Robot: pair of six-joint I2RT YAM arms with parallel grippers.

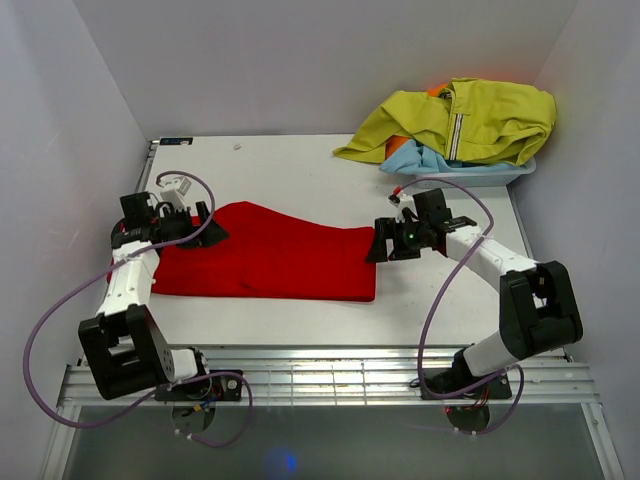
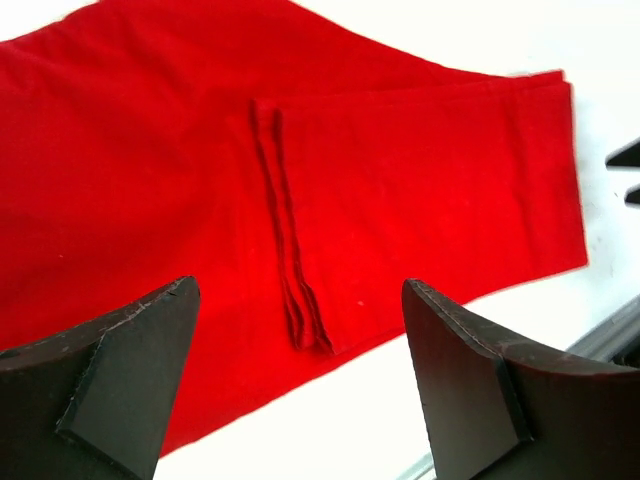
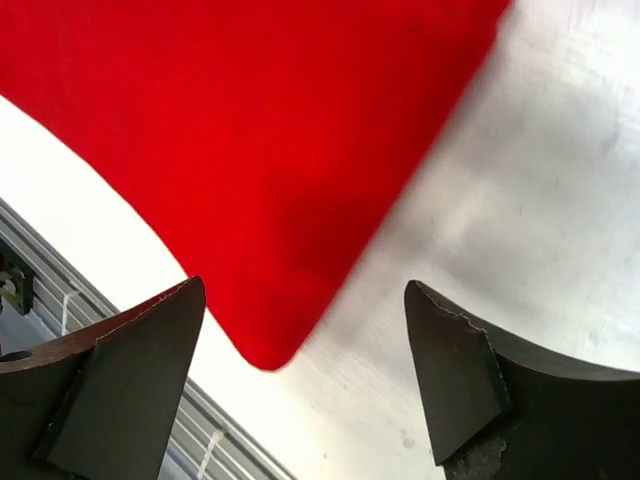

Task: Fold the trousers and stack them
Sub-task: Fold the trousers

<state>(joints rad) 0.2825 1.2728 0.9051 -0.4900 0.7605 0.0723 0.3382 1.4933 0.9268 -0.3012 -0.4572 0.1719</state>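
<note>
cloth: bright red soft-fabric trousers (image 1: 270,262), mid-frame
left gripper (image 2: 300,287), right gripper (image 3: 303,285): agape, empty
risk: pinching one layer (thin corner) undoes fold

White counter (image 1: 300,170), matte, w/ faint scuffs; small mark (image 1: 238,147) near far edge, left of center. Dark label strip (image 1: 175,141) at far-left corner. Far-right corner: shallow pale bin (image 1: 490,180) heaped w/ clothes. On top, yellow-green zip jacket (image 1: 470,120), crumpled, zip w/ grey tape facing up, one side spilling over the bin's left rim onto the counter. Under it, light blue garment (image 1: 415,158) sticking out at lower left. Bits of orange cloth (image 1: 436,91) peek out at the jacket's top and btwn jacket & blue. Plain pale walls (image 1: 320,60) on 3 sides. Near edge: slatted metal strip (image 1: 330,375) across the full width.
</note>
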